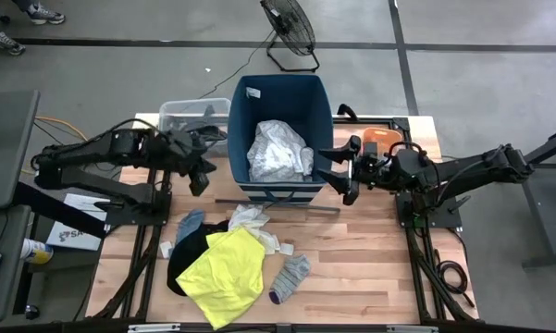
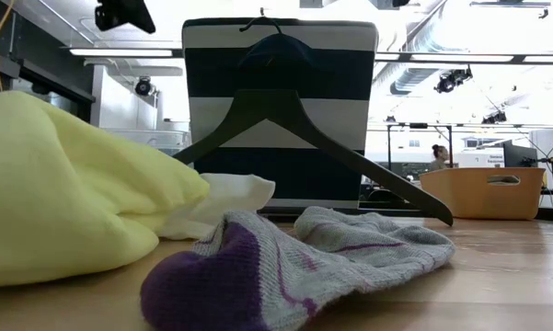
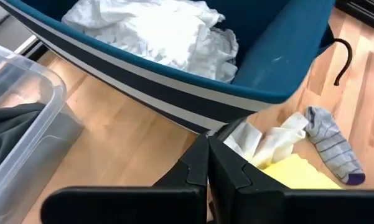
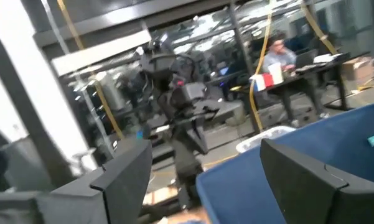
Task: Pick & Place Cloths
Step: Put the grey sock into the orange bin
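The tall dark-blue bin (image 1: 282,92) stands at the middle of the table's far half, with the large white garment (image 1: 279,151) crumpled inside it. The left gripper (image 1: 202,174) hovers just off the bin's left wall, its fingers (image 3: 199,168) pressed together with nothing between them; below it a strip of bare wood separates the bin from a clear plastic tub (image 1: 187,115) at the far left, which holds a dark-grey cloth (image 3: 9,127). The right gripper (image 1: 344,174) hangs at the bin's right wall with its jaws spread wide and empty, and the small orange tub (image 1: 381,137) sits just behind it near the table's right edge. The rest of the cloths lie heaped on the near left part of the table: the neon-yellow shirt (image 1: 226,270) on top of a black garment (image 1: 187,252), small white pieces (image 1: 250,220) at the bin's foot, a blue piece (image 1: 191,222) on the heap's left, and the grey sock (image 1: 290,276) with its purple toe apart on the right. A dark hanger (image 2: 285,119) leans against the bin's striped front. The near right of the tabletop (image 1: 370,268) shows open wood.
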Robot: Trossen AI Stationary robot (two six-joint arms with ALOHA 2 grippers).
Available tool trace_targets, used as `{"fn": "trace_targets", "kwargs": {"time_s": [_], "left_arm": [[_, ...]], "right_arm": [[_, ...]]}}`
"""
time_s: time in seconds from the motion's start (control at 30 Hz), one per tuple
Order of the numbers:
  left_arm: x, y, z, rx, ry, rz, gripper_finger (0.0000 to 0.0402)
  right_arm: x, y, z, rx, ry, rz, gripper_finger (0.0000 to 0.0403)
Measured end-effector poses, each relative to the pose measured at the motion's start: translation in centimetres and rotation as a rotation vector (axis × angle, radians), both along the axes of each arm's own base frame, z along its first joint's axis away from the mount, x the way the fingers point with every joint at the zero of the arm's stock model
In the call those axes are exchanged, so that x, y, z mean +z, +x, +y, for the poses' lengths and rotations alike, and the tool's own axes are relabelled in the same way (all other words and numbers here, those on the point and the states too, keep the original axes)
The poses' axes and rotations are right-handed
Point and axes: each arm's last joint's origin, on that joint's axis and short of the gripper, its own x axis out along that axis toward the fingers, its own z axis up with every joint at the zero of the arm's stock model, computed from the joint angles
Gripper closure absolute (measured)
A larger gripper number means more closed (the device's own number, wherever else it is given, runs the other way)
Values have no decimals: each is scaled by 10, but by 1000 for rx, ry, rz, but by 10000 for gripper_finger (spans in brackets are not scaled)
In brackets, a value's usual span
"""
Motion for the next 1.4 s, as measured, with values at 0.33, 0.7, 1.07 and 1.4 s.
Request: {"fn": "trace_targets", "kwargs": {"time_s": [0.33,0.7,1.07,1.4], "left_arm": [[-5,2,-33,-27,30,-26,401],[-14,4,-56,-55,57,-73,401],[-22,1,-68,-136,65,-53,401],[-22,1,-70,-174,96,-46,401]], "right_arm": [[-19,-2,18,277,-48,204,113],[-55,-1,60,441,-105,488,113],[-119,23,117,467,-110,714,113],[-191,46,143,425,-200,867,113]]}}
